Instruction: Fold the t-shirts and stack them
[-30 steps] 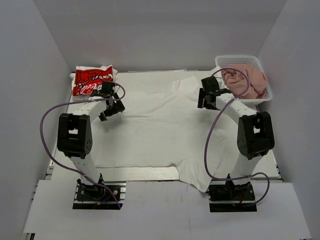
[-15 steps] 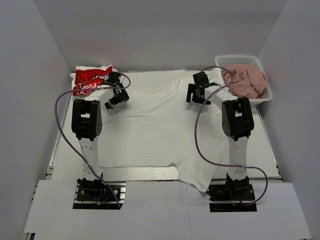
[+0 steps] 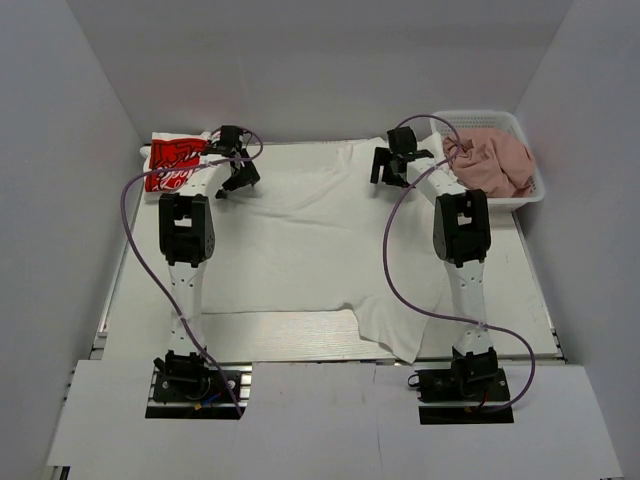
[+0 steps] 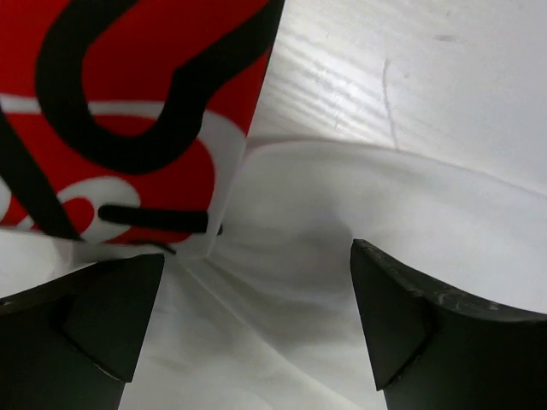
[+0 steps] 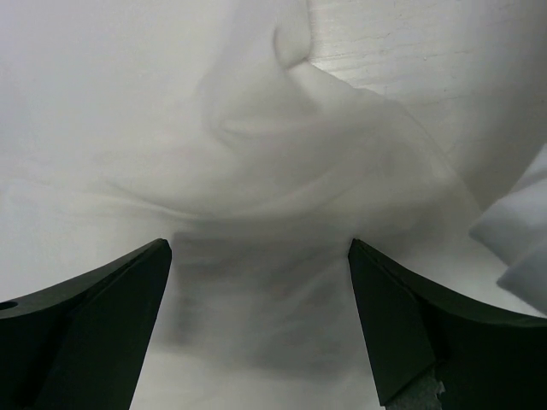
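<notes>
A large white t-shirt (image 3: 310, 240) lies spread flat over the table. My left gripper (image 3: 238, 180) is open just above its far left corner, its fingers (image 4: 94, 316) straddling white cloth (image 4: 282, 282). The folded white shirt with red print (image 3: 175, 162) lies just left of it, close in the left wrist view (image 4: 128, 111). My right gripper (image 3: 390, 172) is open above the shirt's far right corner, over a raised fold (image 5: 291, 154). The dusty-pink shirt (image 3: 490, 162) is bunched in the basket.
A white mesh basket (image 3: 530, 190) stands at the far right corner. The shirt's near hem (image 3: 400, 345) lies short of the table's front edge. Purple cables loop from both arms. Grey walls close in the table on three sides.
Both arms have stretched out away from their bases. The grippers moved further out to the shirt's far corners, the left one now next to the red-print shirt.
</notes>
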Robot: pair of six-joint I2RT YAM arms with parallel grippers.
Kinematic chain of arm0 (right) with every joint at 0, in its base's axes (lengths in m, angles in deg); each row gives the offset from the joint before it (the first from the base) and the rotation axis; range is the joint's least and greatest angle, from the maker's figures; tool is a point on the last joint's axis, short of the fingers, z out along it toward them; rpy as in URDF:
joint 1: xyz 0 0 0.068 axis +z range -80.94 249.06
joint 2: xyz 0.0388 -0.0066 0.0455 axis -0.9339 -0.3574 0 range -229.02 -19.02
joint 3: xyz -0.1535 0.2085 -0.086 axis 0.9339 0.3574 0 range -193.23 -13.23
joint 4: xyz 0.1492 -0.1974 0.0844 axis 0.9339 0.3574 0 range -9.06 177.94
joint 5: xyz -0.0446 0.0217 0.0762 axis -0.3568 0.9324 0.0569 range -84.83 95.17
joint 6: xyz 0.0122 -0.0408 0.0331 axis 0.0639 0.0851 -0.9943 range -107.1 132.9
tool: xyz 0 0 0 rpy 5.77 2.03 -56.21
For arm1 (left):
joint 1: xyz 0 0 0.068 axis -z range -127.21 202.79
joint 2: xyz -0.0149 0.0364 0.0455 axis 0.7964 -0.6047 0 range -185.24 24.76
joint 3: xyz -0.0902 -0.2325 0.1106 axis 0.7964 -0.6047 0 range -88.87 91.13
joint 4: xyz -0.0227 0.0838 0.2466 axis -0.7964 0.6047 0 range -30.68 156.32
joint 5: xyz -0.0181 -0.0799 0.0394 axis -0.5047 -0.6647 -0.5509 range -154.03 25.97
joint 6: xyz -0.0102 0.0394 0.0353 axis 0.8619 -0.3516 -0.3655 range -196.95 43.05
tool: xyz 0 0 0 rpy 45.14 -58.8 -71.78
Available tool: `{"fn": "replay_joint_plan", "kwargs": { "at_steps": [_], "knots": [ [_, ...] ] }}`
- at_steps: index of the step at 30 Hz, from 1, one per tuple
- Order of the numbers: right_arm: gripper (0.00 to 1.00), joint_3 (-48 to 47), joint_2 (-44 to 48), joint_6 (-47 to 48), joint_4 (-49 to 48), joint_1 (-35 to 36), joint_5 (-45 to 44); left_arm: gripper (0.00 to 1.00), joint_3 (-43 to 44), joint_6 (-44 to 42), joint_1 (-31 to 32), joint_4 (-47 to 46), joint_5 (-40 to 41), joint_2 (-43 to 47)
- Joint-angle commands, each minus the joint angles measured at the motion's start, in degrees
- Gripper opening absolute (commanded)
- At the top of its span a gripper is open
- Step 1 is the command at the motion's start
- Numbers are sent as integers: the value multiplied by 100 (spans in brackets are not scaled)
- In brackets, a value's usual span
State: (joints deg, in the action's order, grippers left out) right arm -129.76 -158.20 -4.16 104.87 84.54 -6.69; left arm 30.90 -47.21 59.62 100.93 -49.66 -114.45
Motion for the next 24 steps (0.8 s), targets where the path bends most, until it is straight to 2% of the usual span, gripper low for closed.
{"fn": "replay_joint_plan", "kwargs": {
  "at_steps": [1,2,4,5,6,7,8,9,10,11,12,13,15,17,18,20,21,24],
  "knots": [
    [90,129,688,554,139,112,280,100,-125,-82,28,445,-145,402],
    [90,548,1386,676,-70,139,324,100,-381,-82,29,445,-58,935],
    [90,1402,1961,765,-395,288,377,100,-978,-12,151,366,12,1596],
    [90,2049,2582,809,-606,410,412,100,-1564,67,152,436,-74,1948],
    [90,2769,3250,809,-695,533,404,100,-1875,294,204,593,-127,2708],
    [90,3150,3578,731,-992,613,334,100,-2678,418,205,594,-128,3133],
    [90,4416,4721,626,-1378,840,307,100,-3130,732,205,594,-75,3581],
    [90,4820,5072,581,-1703,920,333,100,-3587,953,205,594,-5,4030],
    [90,5155,5685,276,-1794,982,351,100,-4453,1242,205,734,161,4895],
    [90,6019,6195,143,-1838,1131,342,100,-4845,1924,205,883,223,5296],
    [90,6211,6592,46,-1786,1167,368,100,-5632,2166,205,1093,224,5691],
    [90,6395,6753,-190,-1716,1202,368,100,-6005,2316,205,1095,224,6461],
    [90,6722,7208,-201,-1391,1387,351,100,-6900,2457,73,1043,154,7142],
    [90,6783,7360,-263,-1006,1544,97,100,-7325,3026,73,1550,539,7905],
    [90,6827,7596,-272,-803,1589,-69,100,-7753,3334,73,1692,627,8128],
    [90,7011,7807,-377,-591,1607,-229,100,-8012,3615,73,1824,769,8454],
    [90,7056,7913,-403,-469,1642,-255,100,-8143,3462,73,1686,525,8646],
    [90,7293,8160,-482,-266,1686,-291,100,-8337,3557,73,1527,470,8648]
  ]
}}
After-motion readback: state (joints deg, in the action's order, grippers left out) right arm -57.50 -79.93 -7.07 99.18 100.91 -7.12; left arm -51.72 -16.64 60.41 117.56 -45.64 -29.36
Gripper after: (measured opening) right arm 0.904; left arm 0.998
